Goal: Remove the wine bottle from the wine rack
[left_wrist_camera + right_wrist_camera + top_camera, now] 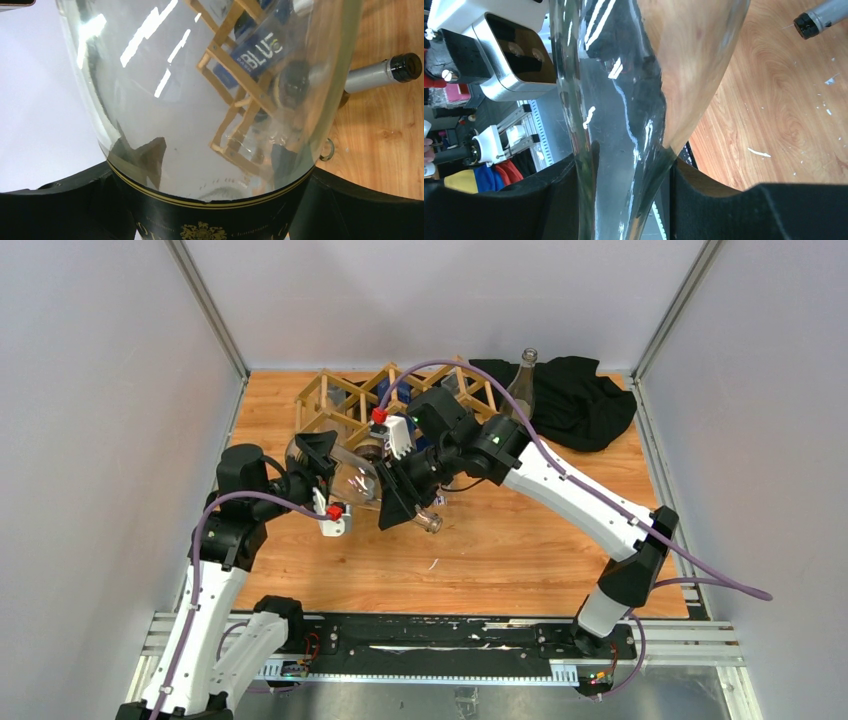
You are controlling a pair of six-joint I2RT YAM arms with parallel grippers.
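A clear glass wine bottle [357,481] with a black and gold label lies sideways just in front of the light wooden lattice wine rack [345,400], its neck end [430,522] pointing at the near right. My left gripper [322,480] is shut on its labelled body [210,150], with black fingers [55,210] on both sides. My right gripper [400,502] is shut on its neck and shoulder [624,125], with fingers [749,210] either side. The rack shows through the glass in the left wrist view [235,65], holding a blue-labelled bottle [257,52].
A second clear bottle [520,385] stands upright at the back beside a black cloth [580,405]. A silver-foiled bottle neck with a black cap [385,72] sticks out over the wooden table [520,550]; it also shows in the right wrist view [819,17]. Grey walls enclose three sides.
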